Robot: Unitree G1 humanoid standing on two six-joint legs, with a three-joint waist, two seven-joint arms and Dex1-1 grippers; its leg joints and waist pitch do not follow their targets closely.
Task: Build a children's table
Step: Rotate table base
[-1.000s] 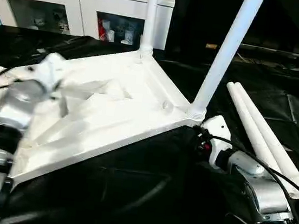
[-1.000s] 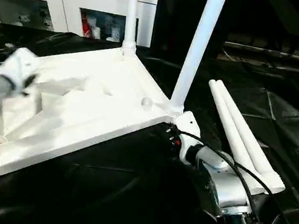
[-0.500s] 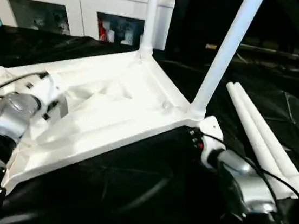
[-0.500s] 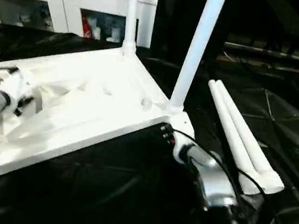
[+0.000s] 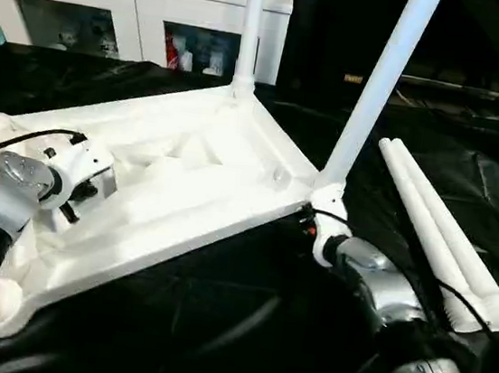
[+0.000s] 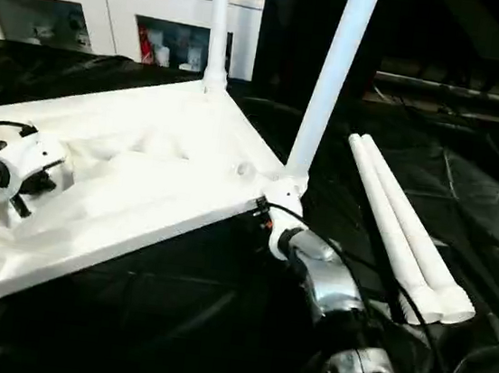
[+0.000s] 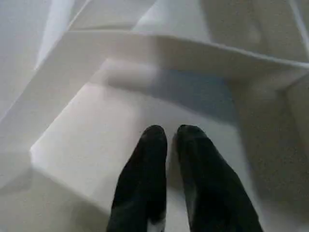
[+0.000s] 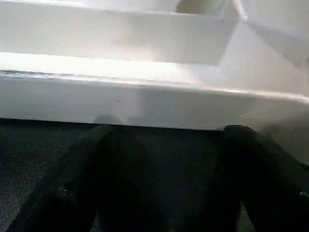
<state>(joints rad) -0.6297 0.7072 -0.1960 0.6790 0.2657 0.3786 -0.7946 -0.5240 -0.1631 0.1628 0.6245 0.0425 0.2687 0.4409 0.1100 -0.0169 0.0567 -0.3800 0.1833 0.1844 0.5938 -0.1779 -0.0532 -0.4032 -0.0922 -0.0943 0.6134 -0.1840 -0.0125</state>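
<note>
On black table, tabletop [image 5: 187, 179] lies underside up, two legs socketed. I see spare legs [image 5: 443, 238] beside right gripper [image 8: 166, 145], fingers apart at rim, axes running away from me. Left gripper [image 7: 171, 140] nearly closed, empty.

— Where does the tabletop [image 5: 187, 179] lie?
— Upside down on the counter [image 5: 216, 310], white, ribbed underside up, its near rim just ahead of the right tool [image 8: 164, 140].
— And the legs?
— Two legs [image 5: 376, 84] stand in the far corner sockets; two loose legs [image 5: 435, 232] lie side by side beyond the right tool's outer side.
</note>
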